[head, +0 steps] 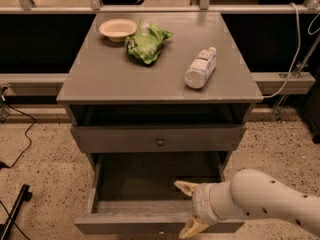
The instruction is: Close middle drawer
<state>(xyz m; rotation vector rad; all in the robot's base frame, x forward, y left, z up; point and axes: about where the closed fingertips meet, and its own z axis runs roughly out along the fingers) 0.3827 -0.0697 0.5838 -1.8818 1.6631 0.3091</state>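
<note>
The grey cabinet (105, 79) has its middle drawer (125, 225) pulled far out at the bottom of the camera view, its bare inside (145, 181) showing. My gripper (189, 207) is open at the right half of that drawer's front. One yellowish fingertip (185, 186) is over the drawer's inside. The other fingertip (192, 228) is at the outer side of the front panel. The white arm (260, 201) comes in from the lower right. The top drawer (160, 140), with a dark knob, is pulled out slightly above it.
On the cabinet top lie a cream bowl (118, 29), a green bag (147, 43) and a plastic bottle (201, 68) on its side. A black cable (20, 129) runs over the speckled floor at left. A dark bar (12, 211) lies at lower left.
</note>
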